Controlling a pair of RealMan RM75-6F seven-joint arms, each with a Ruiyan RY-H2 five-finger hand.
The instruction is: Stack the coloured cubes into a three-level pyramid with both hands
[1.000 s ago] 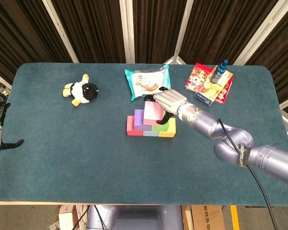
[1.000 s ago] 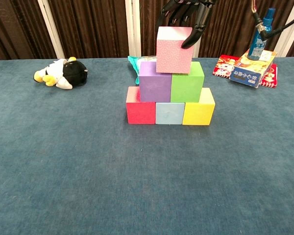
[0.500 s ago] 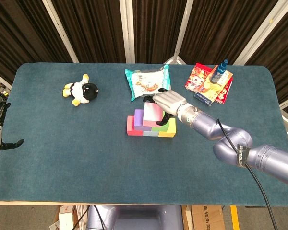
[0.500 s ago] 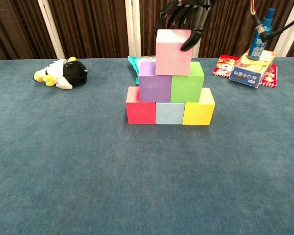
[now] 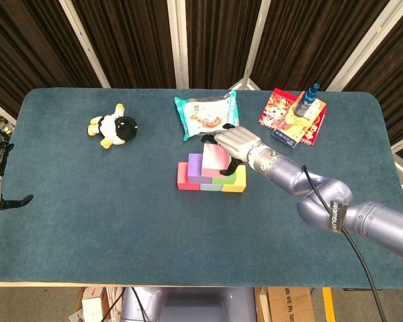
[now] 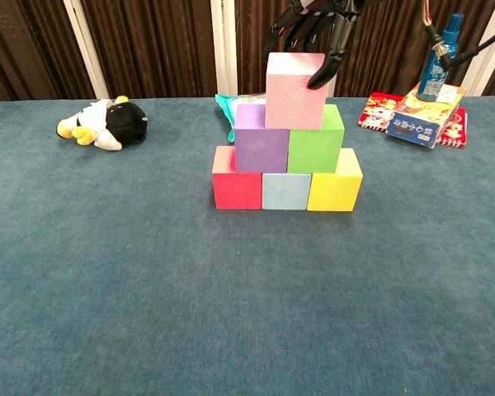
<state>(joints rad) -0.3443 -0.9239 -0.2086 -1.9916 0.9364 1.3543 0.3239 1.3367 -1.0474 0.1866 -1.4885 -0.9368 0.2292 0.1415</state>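
The right hand [image 6: 318, 25] is cropped by the top edge — its hold on the pink cube [image 6: 294, 91] unclear.

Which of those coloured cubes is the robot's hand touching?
The pink cube, alone on top of the pyramid. The right hand rests its fingers on it; the other five cubes sit lower, untouched.

Place: a robot lab or test room.
Backdrop: dark curtains [image 5: 134, 40] hung behind the fingers.
Surface: covered in teal cloth [image 6: 107, 272].
Floor: cardboard boxes [image 5: 285, 305] beneath the surface.
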